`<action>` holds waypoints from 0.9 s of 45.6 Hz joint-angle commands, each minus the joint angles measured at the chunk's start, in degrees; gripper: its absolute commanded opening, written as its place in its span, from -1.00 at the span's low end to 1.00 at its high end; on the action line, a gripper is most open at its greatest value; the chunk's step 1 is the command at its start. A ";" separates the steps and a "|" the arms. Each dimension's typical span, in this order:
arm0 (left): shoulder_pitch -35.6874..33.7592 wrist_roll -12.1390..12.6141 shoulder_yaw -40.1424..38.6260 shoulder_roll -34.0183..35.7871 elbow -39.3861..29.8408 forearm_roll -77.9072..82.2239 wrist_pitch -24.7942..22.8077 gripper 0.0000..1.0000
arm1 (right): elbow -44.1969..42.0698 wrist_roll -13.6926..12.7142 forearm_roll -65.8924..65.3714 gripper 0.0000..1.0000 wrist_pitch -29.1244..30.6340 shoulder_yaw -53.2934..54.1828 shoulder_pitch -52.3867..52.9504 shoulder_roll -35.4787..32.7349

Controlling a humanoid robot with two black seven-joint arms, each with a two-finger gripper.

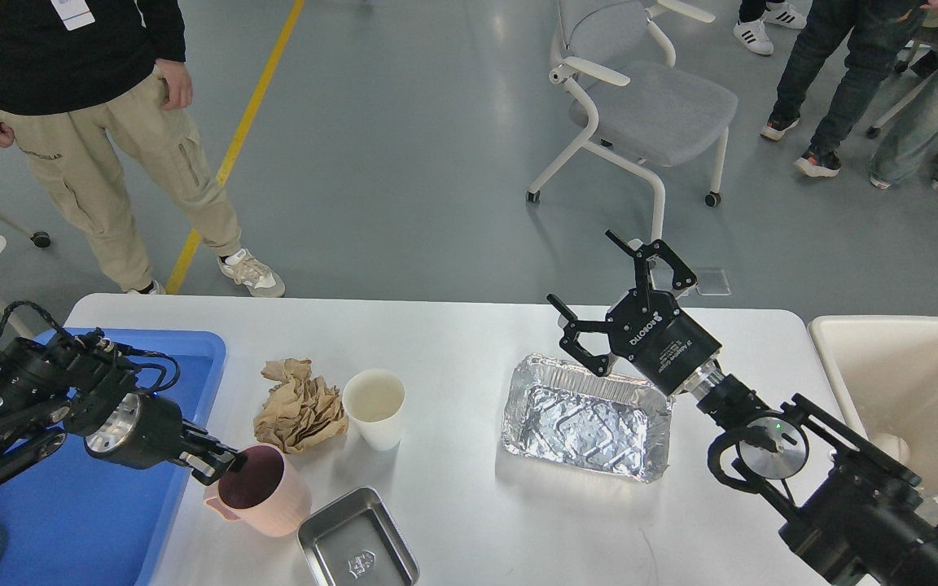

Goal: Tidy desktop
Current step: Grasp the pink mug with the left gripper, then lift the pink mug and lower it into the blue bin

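A smooth white rectangular desktop (453,342) carries a pink plastic mug (265,496) with a dark maroon inside, a crumpled tan paper wad (300,407), a white paper cup (374,407), a shiny silver foil tray (587,419), a grey steel dish (357,544) and a bright blue plastic tray (94,513). A cream-coloured bin (909,366) stands alongside.

Two cups (373,407) (261,488) — two trays (587,419) (357,541)

left hand (221,464) on pink mug (261,491) rim, right hand (599,285) wide open above foil tray (585,417)
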 commanded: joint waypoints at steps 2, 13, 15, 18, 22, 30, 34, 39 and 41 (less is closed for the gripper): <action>0.07 -0.74 0.00 0.25 0.02 0.00 -0.01 -0.99 | -0.01 0.00 -0.03 1.00 0.00 -0.08 -0.02 0.06; -1.08 -3.46 -0.27 3.15 -0.77 -0.18 -0.10 -1.00 | -0.27 0.00 -0.03 1.00 -0.09 -0.25 0.06 0.15; -1.16 -4.16 -0.53 4.90 -1.47 -0.27 -0.53 -0.99 | -0.27 0.00 -0.12 1.00 -0.09 -0.34 0.06 0.33; -1.69 -5.30 -0.62 8.41 -3.49 -0.36 -0.71 -0.98 | -0.53 0.00 -0.12 1.00 -0.17 -0.34 0.06 0.68; -3.97 -6.53 -0.97 13.60 -6.74 -0.79 -1.06 -0.96 | -0.71 0.00 -0.21 1.00 -0.26 -0.43 0.15 0.77; -7.93 -7.94 -1.06 23.53 -11.92 -5.27 -2.29 -0.94 | -0.53 0.00 -0.91 1.00 -0.44 -0.34 0.42 0.59; -8.28 -8.12 -1.15 29.15 -14.92 -5.72 -2.29 -0.94 | -0.18 0.00 -0.91 1.00 -0.44 -0.08 0.59 0.15; -8.02 -8.12 -1.06 35.31 -17.73 -5.72 -1.42 -0.94 | -0.09 0.09 -0.91 1.00 -0.44 0.27 0.68 -0.02; -7.67 -8.12 -0.71 37.51 -18.08 -5.63 -0.80 -0.94 | -0.01 0.00 -0.91 1.00 -0.44 0.36 0.68 -0.37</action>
